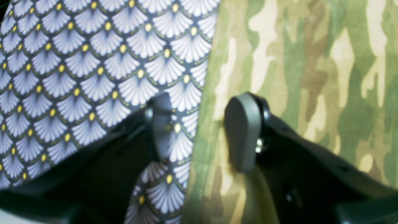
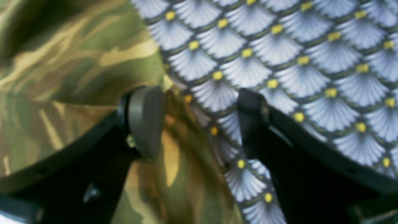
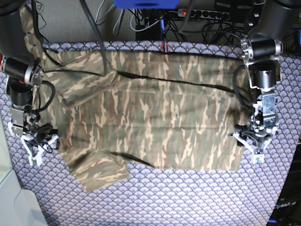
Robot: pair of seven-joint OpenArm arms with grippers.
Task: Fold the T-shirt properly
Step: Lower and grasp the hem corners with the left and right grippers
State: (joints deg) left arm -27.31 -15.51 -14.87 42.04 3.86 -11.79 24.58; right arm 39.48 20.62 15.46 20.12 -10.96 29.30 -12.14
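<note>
Two end effectors, both mine, jaws apart and gripping nothing: left end effector straddles the T-shirt's edge, right end effector likewise at the opposite side. T-shirt lies spread over the fan-scale cloth covering the tabletop. Both wrist views blurred; contact with fabric unclear.

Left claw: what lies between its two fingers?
In the left wrist view, the open left claw straddles the T-shirt's edge: patterned cloth and the camouflage hem both lie in the gap.
</note>
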